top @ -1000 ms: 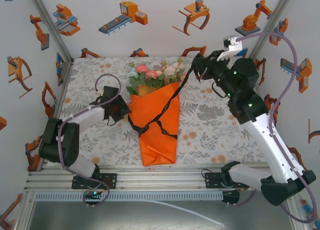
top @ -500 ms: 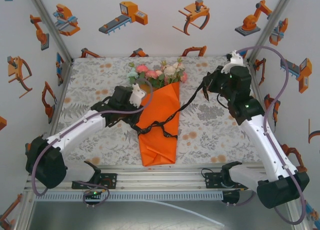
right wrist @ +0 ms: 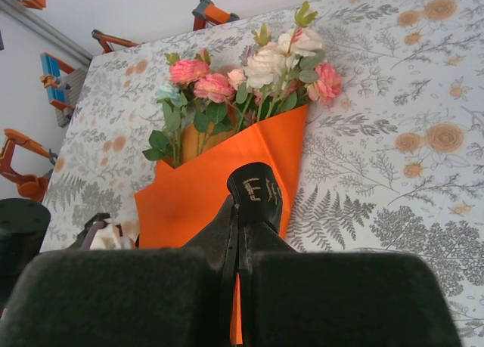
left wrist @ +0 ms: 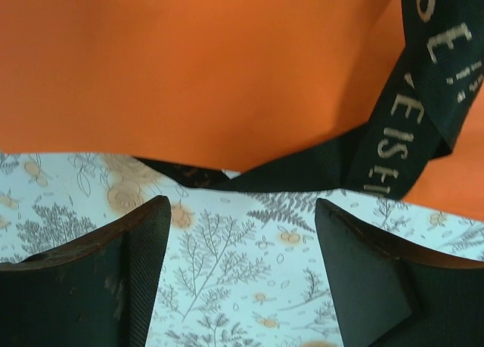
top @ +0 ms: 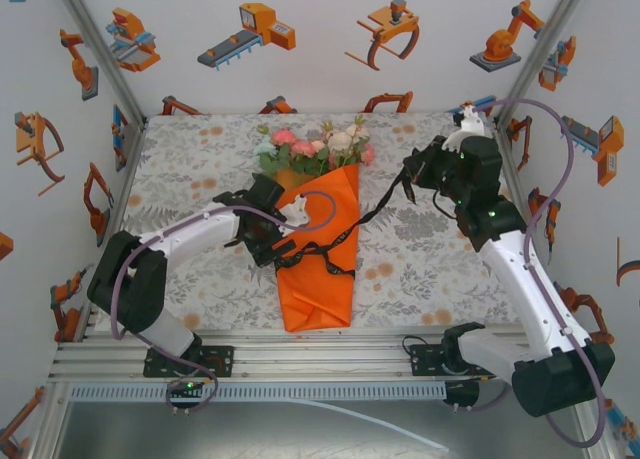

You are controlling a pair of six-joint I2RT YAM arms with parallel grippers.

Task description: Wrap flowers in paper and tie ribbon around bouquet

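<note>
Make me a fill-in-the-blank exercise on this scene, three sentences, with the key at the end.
1. The right claw is ____ on the black ribbon.
2. The left claw stands ____ beside the paper, holding nothing.
3. The flowers stick out of the far end of a cone of paper coloured ____.

Missing words: shut; open; orange.

one bunch of flowers, one orange paper, one black ribbon, two claws, left claw and right claw
</note>
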